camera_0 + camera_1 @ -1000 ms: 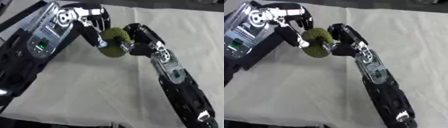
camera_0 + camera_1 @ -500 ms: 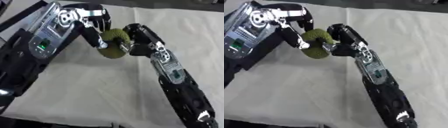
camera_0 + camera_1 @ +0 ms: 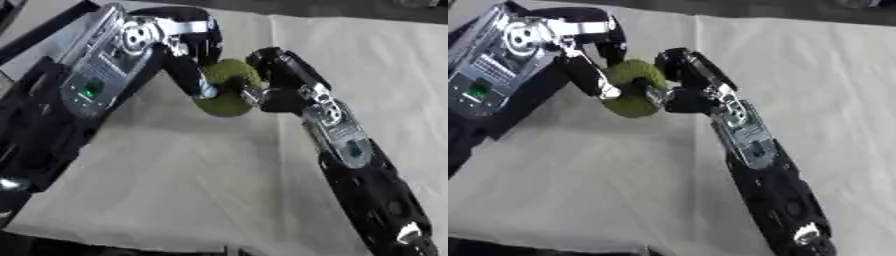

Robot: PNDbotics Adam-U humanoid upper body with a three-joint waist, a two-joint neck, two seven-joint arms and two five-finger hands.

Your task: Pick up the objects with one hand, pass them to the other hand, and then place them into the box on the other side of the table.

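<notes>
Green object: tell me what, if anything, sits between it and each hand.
Nothing visible does. The green object is held between both hands above the cloth-covered table, left hand on its left side and right hand on its right, each touching it directly.

Both hands partly hide the olive-green object (image 3: pixel 229 95); which one grips is unclear.

Even, fairly bright light; soft shadow under arms; overall blur, glare on silver joints
</notes>
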